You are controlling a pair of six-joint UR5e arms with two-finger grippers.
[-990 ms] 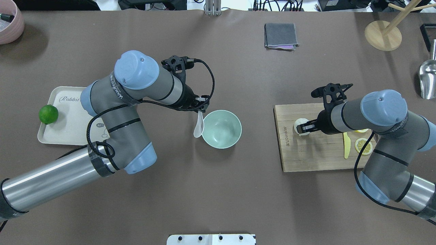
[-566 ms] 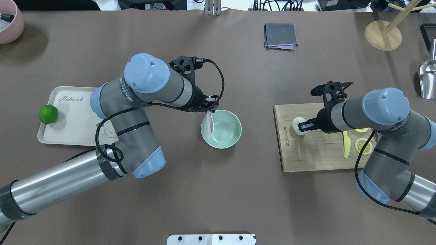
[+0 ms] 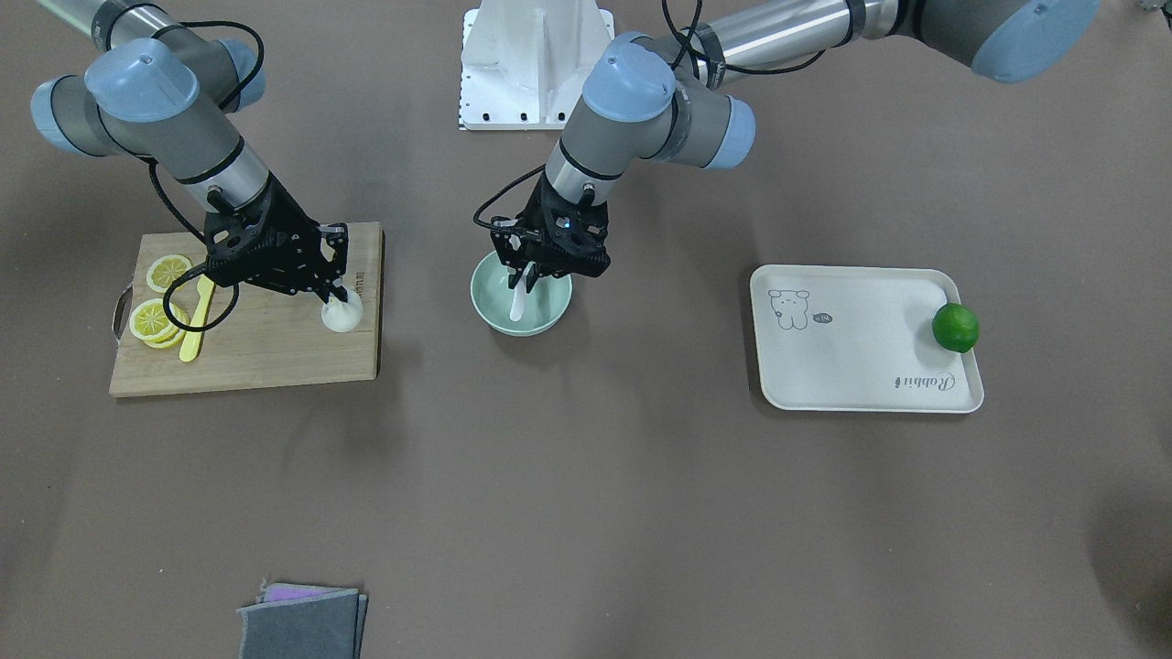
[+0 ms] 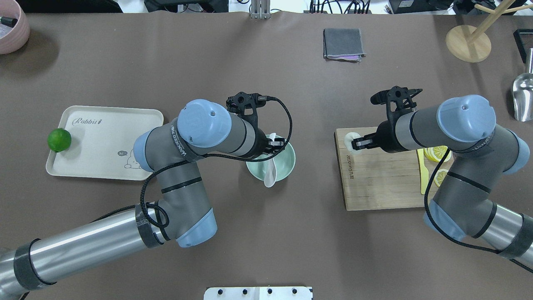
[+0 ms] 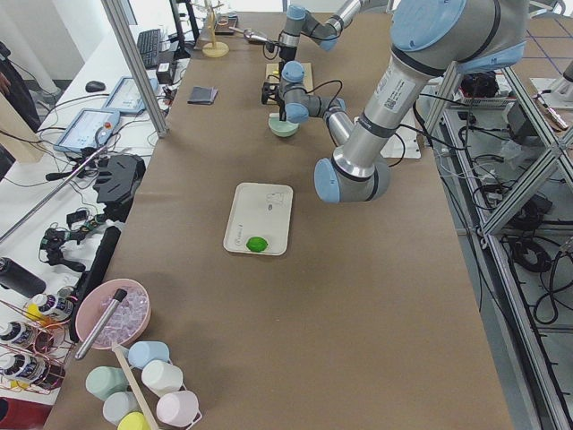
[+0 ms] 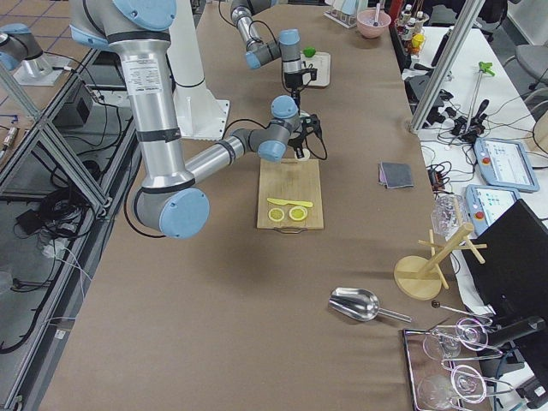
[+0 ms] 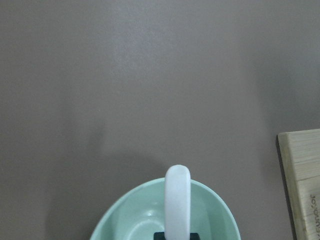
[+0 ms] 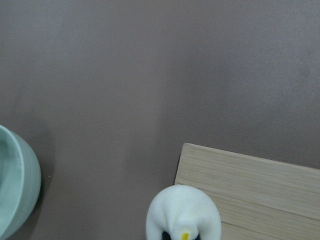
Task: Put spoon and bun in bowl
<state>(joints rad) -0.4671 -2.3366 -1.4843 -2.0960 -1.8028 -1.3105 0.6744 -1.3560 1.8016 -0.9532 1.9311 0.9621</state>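
Observation:
My left gripper (image 4: 272,146) is shut on the handle of the white spoon (image 4: 270,177) and holds it over the mint-green bowl (image 4: 288,160), the scoop hanging at the near rim. In the front view the spoon (image 3: 518,302) hangs inside the bowl (image 3: 494,322). The left wrist view shows the spoon (image 7: 177,200) above the bowl (image 7: 125,227). My right gripper (image 4: 356,143) is shut on the white bun (image 4: 348,138) at the cutting board's corner nearest the bowl. The bun also shows in the front view (image 3: 341,317) and the right wrist view (image 8: 182,215).
The wooden cutting board (image 4: 383,183) holds a yellow knife (image 4: 423,179) and lemon slices (image 4: 435,152). A cream tray (image 4: 100,141) with a lime (image 4: 58,140) lies left of the bowl. A grey cloth (image 4: 343,43), a wooden stand (image 4: 468,43) and a metal scoop (image 4: 522,98) lie far back and right.
My left gripper carried the spoon right, from beside the bowl's left rim to over the bowl. My right gripper moved the bun left, to the board's far-left corner.

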